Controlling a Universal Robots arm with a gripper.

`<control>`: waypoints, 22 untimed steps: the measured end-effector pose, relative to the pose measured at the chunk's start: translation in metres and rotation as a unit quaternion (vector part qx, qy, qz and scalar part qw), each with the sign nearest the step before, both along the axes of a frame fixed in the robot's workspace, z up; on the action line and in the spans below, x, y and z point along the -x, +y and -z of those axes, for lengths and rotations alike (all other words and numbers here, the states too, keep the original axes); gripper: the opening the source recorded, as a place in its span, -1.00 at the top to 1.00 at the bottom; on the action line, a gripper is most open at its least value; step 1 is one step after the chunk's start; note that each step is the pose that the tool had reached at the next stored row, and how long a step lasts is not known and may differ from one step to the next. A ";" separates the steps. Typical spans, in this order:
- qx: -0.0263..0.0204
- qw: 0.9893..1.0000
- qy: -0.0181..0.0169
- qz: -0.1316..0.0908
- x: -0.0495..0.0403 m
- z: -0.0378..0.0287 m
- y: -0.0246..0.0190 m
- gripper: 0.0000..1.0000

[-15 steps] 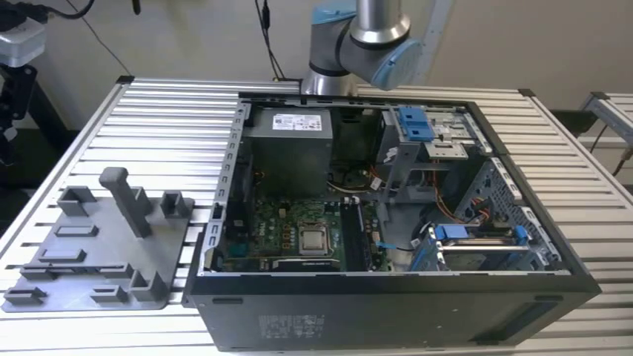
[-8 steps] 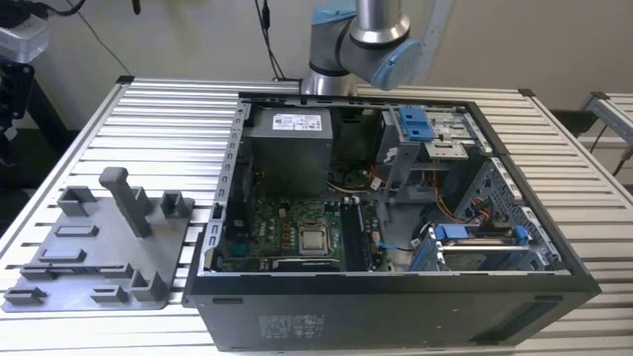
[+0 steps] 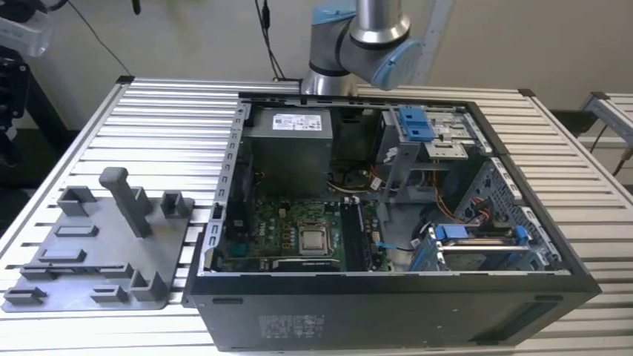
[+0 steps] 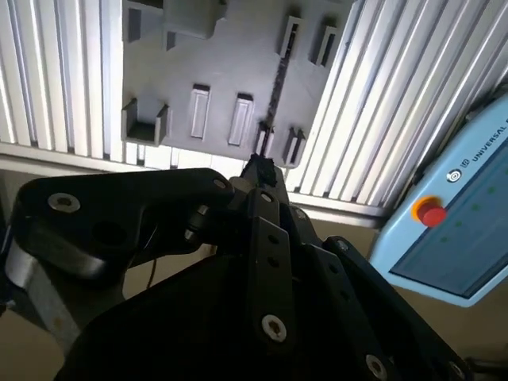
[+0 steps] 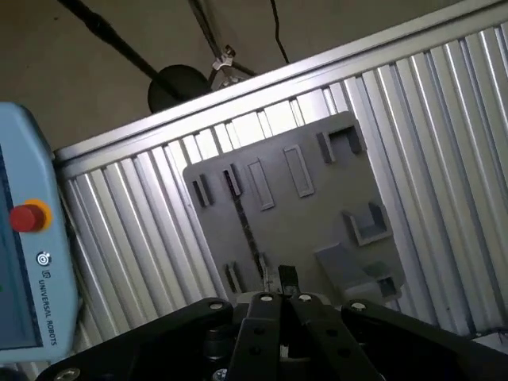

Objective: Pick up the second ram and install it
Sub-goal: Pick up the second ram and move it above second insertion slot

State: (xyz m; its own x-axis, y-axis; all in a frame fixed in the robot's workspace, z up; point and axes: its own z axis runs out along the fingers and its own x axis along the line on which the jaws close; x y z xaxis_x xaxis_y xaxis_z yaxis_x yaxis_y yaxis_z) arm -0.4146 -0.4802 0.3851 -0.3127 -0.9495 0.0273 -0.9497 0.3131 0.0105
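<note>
One dark stick, the second ram (image 5: 248, 234), stood edge-on in the grey tray (image 5: 317, 214), seated between a far holder slot and a near one. The holder slot beside it (image 5: 198, 189) was bare, which I took to mean one stick was already out.

Your gripper (image 5: 279, 278) hung above the tray, apart from it, with nothing visibly touching the stick. In both wrist views the stick's long axis ran straight away from the gripper's tip, and the tip lay over about the stick's middle. I judged the line-up across the thin faces good, and the position along the stick's length about centred.

Jaw state: I could not tell whether they were together or a sliver apart. From these angles the dark linkage masks the gap.

Elsewhere, the blue teach pendant (image 5: 24, 262) lay off the slatted table (image 3: 148, 126), past the table's edge on the tray's side. In the exterior view the open computer case (image 3: 376, 311) sat to the right of the tray, with the motherboard (image 3: 287, 230) exposed.
</note>
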 end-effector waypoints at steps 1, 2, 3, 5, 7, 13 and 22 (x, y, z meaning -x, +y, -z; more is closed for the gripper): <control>0.000 1.000 0.000 -0.009 0.0000 0.0001 0.0000 0.79; 0.000 1.000 0.000 -0.018 0.0000 0.0002 0.0000 0.79; 0.000 1.000 0.000 -0.027 0.0000 0.0004 0.0000 0.79; 0.000 0.999 0.000 -0.045 0.0000 0.0005 0.0000 0.79; 0.000 0.998 0.000 -0.064 0.0000 0.0007 0.0000 0.79; 0.000 0.994 0.000 -0.109 0.0000 0.0013 -0.0001 0.79; 0.000 0.988 0.000 -0.154 0.0000 0.0019 -0.0015 0.79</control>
State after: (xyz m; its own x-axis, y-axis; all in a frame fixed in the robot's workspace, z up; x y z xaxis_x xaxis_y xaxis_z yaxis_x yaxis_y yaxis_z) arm -0.4146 -0.4817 0.3832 -0.0086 -0.9996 0.0272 -0.9999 0.0089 0.0105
